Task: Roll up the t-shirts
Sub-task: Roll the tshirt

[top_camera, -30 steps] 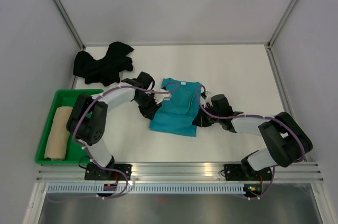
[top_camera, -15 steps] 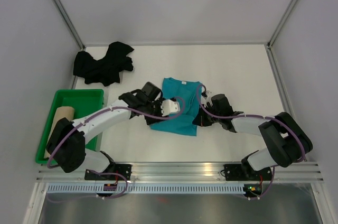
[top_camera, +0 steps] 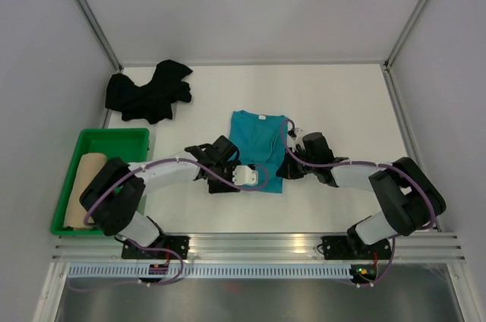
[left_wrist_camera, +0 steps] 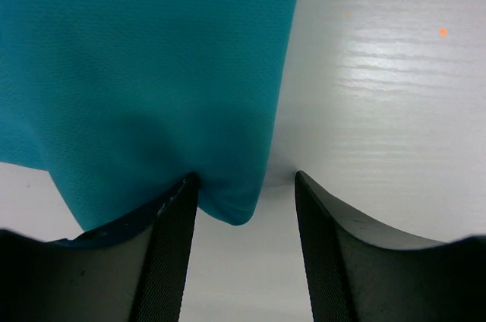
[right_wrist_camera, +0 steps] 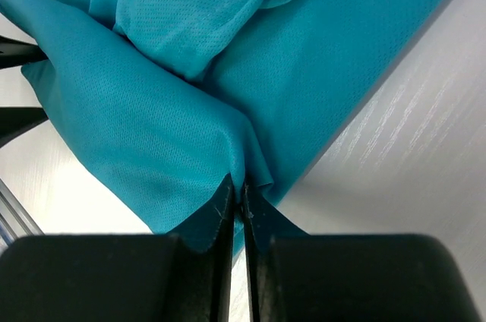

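Note:
The bright teal t-shirt [top_camera: 258, 143] lies folded narrow mid-table, collar at the far end. My left gripper [top_camera: 220, 181] is open at its near left corner; in the left wrist view [left_wrist_camera: 243, 216] that corner [left_wrist_camera: 231, 212] sits between the spread jaws, against the left finger [left_wrist_camera: 171, 261]. My right gripper [top_camera: 285, 172] is shut on a pinch of the shirt's near right edge, seen in the right wrist view [right_wrist_camera: 237, 193] with the teal cloth [right_wrist_camera: 152, 132] bunched up from it. The black t-shirt [top_camera: 148, 93] lies crumpled at the far left. The beige-tan t-shirt [top_camera: 85, 189] lies rolled in the tray.
The green plastic tray [top_camera: 114, 134] stands at the left edge, next to my left arm's elbow. White walls with metal posts close in the table on three sides. A metal rail runs along the near edge.
My left arm has swung from the teal shirt's left edge down and inward to its near left corner. The right gripper has held its pinch almost in place.

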You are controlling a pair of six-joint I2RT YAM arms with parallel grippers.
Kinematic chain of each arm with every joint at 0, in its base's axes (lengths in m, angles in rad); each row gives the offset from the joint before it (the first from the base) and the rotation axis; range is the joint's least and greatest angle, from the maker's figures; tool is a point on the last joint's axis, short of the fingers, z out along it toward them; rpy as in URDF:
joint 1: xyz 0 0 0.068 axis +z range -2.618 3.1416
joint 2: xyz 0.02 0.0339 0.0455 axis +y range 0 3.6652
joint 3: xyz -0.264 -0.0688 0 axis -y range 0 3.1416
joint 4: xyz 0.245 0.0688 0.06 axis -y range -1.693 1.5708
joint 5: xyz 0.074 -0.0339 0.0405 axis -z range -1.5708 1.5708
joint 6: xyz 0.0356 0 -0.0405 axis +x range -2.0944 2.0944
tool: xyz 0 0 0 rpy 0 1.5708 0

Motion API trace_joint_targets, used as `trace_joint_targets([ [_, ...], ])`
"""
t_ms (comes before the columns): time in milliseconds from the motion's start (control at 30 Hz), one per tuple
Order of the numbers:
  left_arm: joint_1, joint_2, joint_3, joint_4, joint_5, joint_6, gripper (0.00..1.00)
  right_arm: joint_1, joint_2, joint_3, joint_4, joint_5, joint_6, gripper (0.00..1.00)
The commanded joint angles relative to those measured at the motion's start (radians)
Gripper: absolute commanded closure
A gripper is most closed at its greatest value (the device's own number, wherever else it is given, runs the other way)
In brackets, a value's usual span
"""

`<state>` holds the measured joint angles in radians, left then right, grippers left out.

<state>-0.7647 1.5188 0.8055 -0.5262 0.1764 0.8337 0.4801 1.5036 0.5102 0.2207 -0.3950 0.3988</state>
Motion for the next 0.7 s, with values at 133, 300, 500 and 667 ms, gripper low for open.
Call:
trace_joint_targets([
  [133, -0.005, 0.083, -0.028, 0.111, -0.041, 0.044, 0.66, -0.009, 0.000, 0.024, -0.024, -0.005, -0.049, 0.78],
  [300, -0.005, 0.067, -0.019, 0.091, -0.032, 0.013, 0.98, -0.024, -0.068, 0.033, -0.073, -0.013, -0.098, 0.64],
  [500, 0.030, -0.002, 0.084, -0.086, 0.079, -0.004, 0.98, -0.028, -0.272, 0.067, -0.159, -0.042, -0.236, 0.52],
  [667, 0.091, -0.025, 0.165, -0.242, 0.204, 0.010, 0.98, 0.032, -0.430, 0.051, -0.175, -0.064, -0.453, 0.48],
])
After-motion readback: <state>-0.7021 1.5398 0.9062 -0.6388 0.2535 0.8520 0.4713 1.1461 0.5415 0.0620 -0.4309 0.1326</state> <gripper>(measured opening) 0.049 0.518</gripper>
